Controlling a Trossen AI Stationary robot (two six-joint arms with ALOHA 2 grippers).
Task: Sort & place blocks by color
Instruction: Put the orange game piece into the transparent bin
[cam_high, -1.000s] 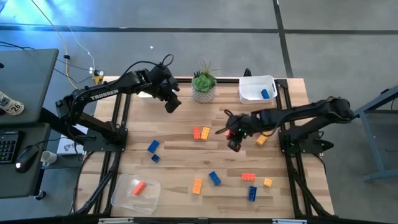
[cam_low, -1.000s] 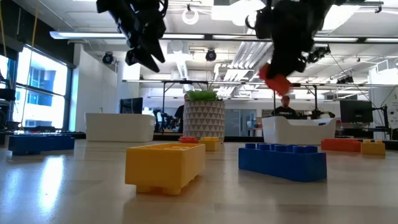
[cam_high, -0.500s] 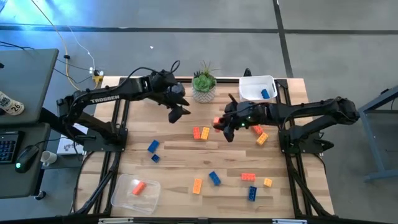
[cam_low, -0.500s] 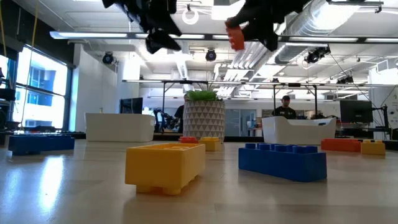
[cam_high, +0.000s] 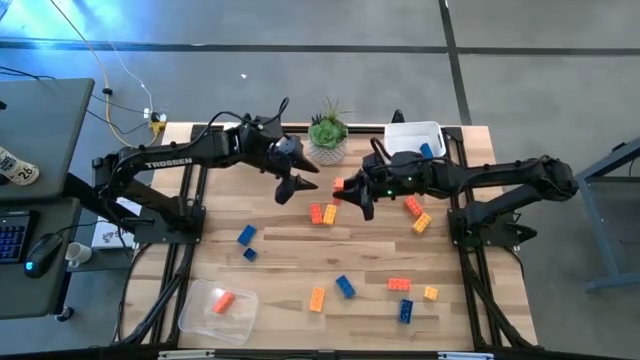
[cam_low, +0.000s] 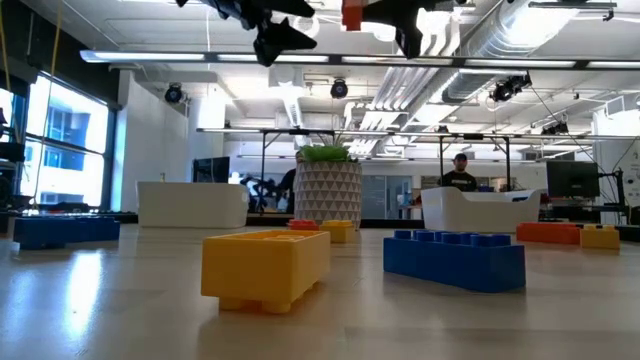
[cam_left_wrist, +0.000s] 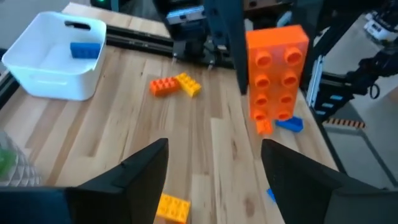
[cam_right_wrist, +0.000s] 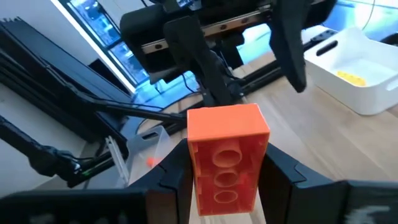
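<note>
My right gripper (cam_high: 347, 192) is shut on a red-orange studded block (cam_high: 339, 186) high above the table's middle, just in front of the potted plant. My left gripper (cam_high: 303, 184) hangs open a short way to the block's left, its fingers pointing at it without touching. In the left wrist view the block (cam_left_wrist: 277, 71) shows its studs beyond my open left gripper (cam_left_wrist: 214, 152). Loose blocks lie flat on the table: a red-orange and yellow pair (cam_high: 322, 213), blue ones (cam_high: 246, 236), and several more near the front right (cam_high: 400, 286). My right gripper pinches the red-orange block by its two long sides (cam_right_wrist: 194, 163) between the two fingers (cam_right_wrist: 277, 174). The block's hollow underside (cam_right_wrist: 225, 158) faces the wrist and its studs face away. The fingers reach in about level from the table's right. The block is lifted clear.
A white bin (cam_high: 415, 140) with a blue block stands at the far right edge. A clear tray (cam_high: 220, 305) with a red-orange block sits at the near left. Another white bin (cam_right_wrist: 354, 62) holds a yellow block. The potted plant (cam_high: 328, 138) stands at the far middle.
My right gripper has risen and moved toward the table's left and far edge, carrying the red-orange block upward. My left gripper has moved toward the table's right and somewhat nearer, approaching the held block.
</note>
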